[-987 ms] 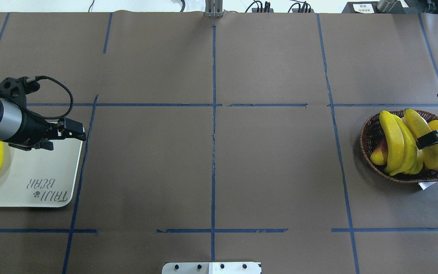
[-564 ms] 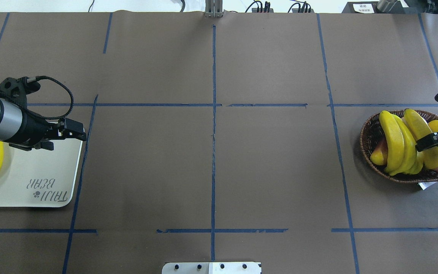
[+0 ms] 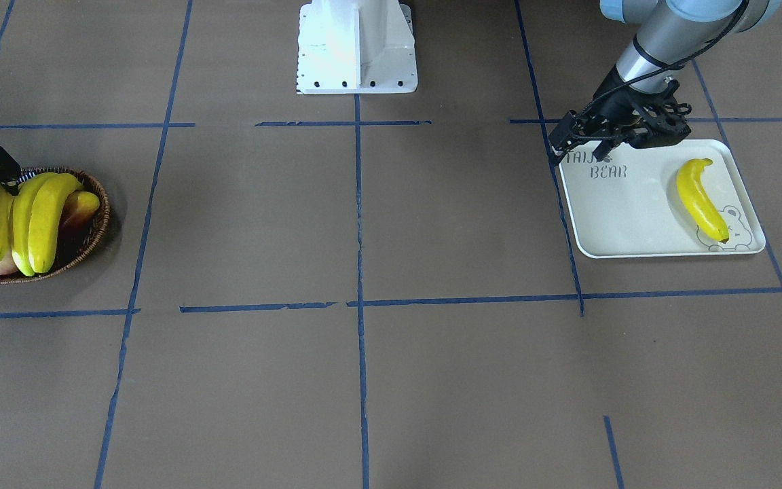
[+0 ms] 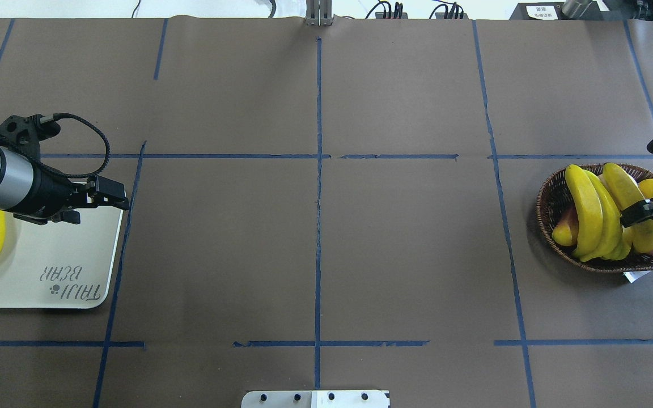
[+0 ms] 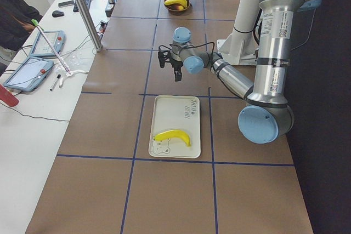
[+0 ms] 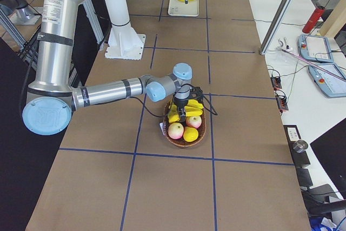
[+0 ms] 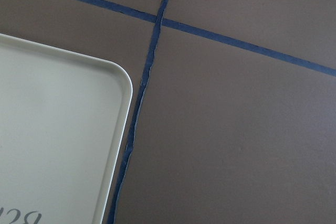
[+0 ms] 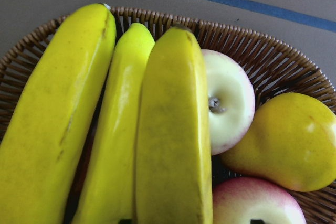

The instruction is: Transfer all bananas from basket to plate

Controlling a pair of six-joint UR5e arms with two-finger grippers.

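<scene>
Three bananas [image 4: 601, 212] lie side by side in the brown wicker basket [image 4: 550, 198] at the right of the table. My right gripper [image 4: 647, 178] hangs open just above the rightmost banana [image 8: 173, 140], one finger on each side of it. One more banana [image 3: 700, 197] lies on the cream plate [image 3: 628, 217] at the table's left end. My left gripper [image 4: 114, 199] hovers over the plate's far inner corner, open with nothing in it.
An apple [image 8: 228, 103], a yellow pear [image 8: 283, 140] and a reddish fruit [image 4: 564, 224] share the basket with the bananas. A white tag [image 4: 635, 276] sticks out under the basket's near rim. Blue tape lines cross the brown table cover. A person sits by tablets beyond the far edge.
My right gripper has edged a little left and down over the rightmost banana. The left arm and all the fruit have stayed still.
</scene>
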